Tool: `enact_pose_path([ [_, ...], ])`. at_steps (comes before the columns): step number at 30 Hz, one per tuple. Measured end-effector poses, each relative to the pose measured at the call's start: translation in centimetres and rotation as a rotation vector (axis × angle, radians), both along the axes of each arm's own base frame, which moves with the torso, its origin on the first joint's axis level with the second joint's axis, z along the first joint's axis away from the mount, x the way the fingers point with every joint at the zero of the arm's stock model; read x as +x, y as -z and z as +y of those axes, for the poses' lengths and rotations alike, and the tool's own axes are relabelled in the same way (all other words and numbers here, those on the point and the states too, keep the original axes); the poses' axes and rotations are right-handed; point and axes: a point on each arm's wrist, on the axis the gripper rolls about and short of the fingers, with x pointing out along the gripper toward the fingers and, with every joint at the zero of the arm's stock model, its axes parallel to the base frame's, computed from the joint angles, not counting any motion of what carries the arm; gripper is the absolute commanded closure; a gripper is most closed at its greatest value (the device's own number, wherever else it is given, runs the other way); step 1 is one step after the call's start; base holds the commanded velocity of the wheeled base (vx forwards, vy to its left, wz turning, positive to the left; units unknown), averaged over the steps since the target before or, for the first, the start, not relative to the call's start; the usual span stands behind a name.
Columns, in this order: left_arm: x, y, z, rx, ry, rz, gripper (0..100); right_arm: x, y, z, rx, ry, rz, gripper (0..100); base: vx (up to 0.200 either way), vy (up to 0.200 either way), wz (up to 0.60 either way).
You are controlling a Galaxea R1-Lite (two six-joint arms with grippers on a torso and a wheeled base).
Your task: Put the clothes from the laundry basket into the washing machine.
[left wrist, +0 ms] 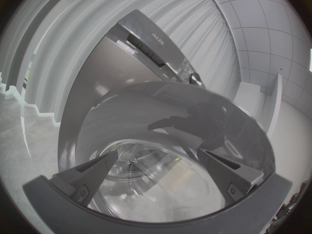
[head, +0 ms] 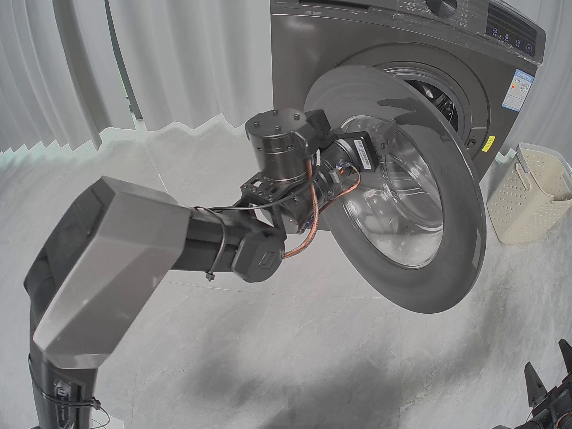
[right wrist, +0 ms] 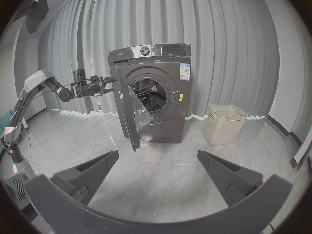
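In the head view, one grey washing machine (head: 333, 43) stood against the pale curtains (head: 179, 43). Its one round door (head: 417, 233) hung wide open toward the camera. The left arm reached across to the door's outer face, with the left tool (head: 384, 138) close up against it. I could not tell from this view whether the tool touched the door. One cream laundry basket (head: 530, 198) sat on the floor (head: 298, 353) just beside the machine on the robot's right. The right tool (head: 551, 367) showed low at the right corner, its two dark fingers apart.

In the left wrist view, the left tool (left wrist: 157, 158) had its two fingers (left wrist: 97, 169) spread wide, with nothing held between them. Just past them lay the door (left wrist: 169, 108), with its grey rim and one clear glass bowl. The washing machine's front (left wrist: 107, 69) rose behind it.

In the right wrist view, the right tool (right wrist: 157, 156) was likewise wide open and empty. Its two fingers (right wrist: 94, 168) hung over bare floor (right wrist: 162, 179), well apart from the machine. Ahead stood the one washing machine (right wrist: 152, 91) with its door (right wrist: 125, 108) swung out. A heap of dark clothes (right wrist: 154, 101) lay inside the drum; I could not count the pieces. The one laundry basket (right wrist: 226, 124) stood near the machine on the floor. The left tool (right wrist: 109, 84) sat at the door's outer face.
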Motion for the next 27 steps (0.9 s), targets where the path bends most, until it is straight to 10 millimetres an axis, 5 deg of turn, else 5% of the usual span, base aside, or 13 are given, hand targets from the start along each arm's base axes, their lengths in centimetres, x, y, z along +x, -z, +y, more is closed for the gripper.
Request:
enact_pose_path([
  [14, 3.3, 3.3, -2.6, -0.012, -0.073, 0.056, 0, 0.0, 0.0, 0.0, 0.000, 0.000, 0.000, 0, 0.000, 0.000, 0.00],
  [20, 1.9, 5.2, -1.5, 0.062, -0.074, 0.129, 0, 0.0, 0.0, 0.0, 0.001, 0.000, 0.000, 0, 0.000, 0.000, 0.00],
  [27, -2.2, 5.6, 1.6, 0.163, -0.065, 0.201, 0, 0.0, 0.0, 0.0, 0.001, 0.000, 0.000, 0, 0.000, 0.000, 0.00],
])
